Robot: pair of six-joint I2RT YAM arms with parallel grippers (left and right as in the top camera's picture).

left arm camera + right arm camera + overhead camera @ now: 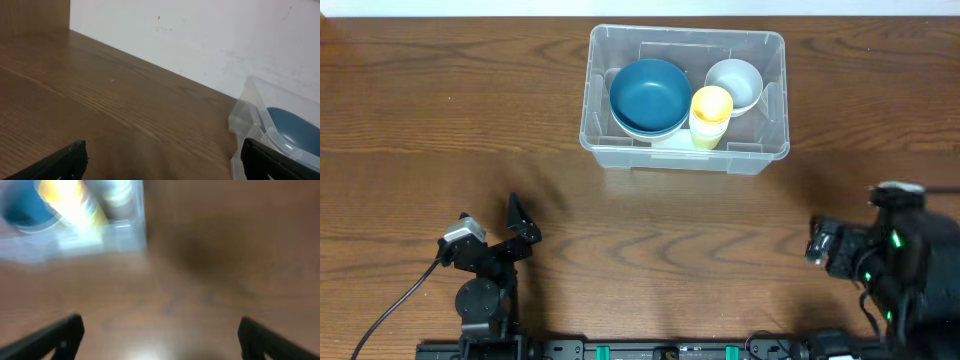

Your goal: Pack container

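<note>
Container (685, 30) at 12 o'clock, stocked with blue bowl (649, 93), white bowl (734, 83), yellow cup (711, 115).
Left gripper (164, 147) at 7 o'clock and right gripper (161, 321) at 5 o'clock were spread wide.

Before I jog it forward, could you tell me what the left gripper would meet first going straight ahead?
Probably only bare table; from the left gripper, the container sits to the right, though depth is unclear.

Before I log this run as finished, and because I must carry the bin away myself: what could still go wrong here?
1. The tall yellow plastic cup stands upright beside the round dark blue bowl in the clear rectangular plastic container; a jolt could tip it.
2. The right wrist view is blurred, hinting at motion; the open right gripper faces the container and might clip it.
</note>
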